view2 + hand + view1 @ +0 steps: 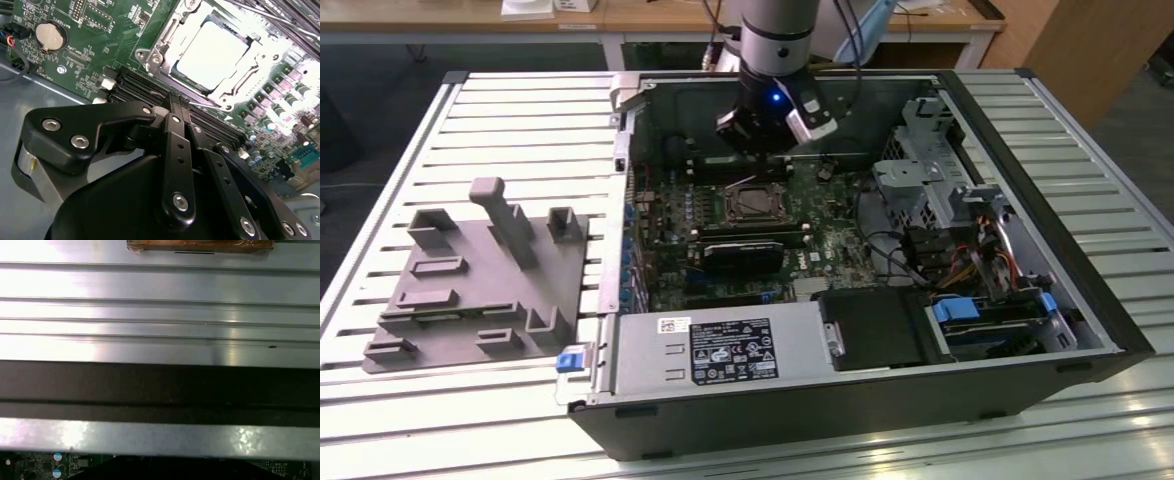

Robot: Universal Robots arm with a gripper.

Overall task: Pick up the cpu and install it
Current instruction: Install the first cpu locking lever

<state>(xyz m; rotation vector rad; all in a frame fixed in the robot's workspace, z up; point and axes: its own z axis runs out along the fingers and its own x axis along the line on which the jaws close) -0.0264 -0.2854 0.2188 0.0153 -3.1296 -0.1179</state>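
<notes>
The cpu (212, 52) sits flat in the socket (200, 55) (already installed, I judge), so the gripper (177, 102) hangs beside it, fingers together, empty.

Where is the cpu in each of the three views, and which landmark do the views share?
Exterior view: the cpu lies inside the socket frame, in the middle of the green motherboard.
Second wrist view: it is the bright square inside the socket frame.
First wrist view: case wall and a strip of motherboard.
Shared landmark: the motherboard.
</notes>
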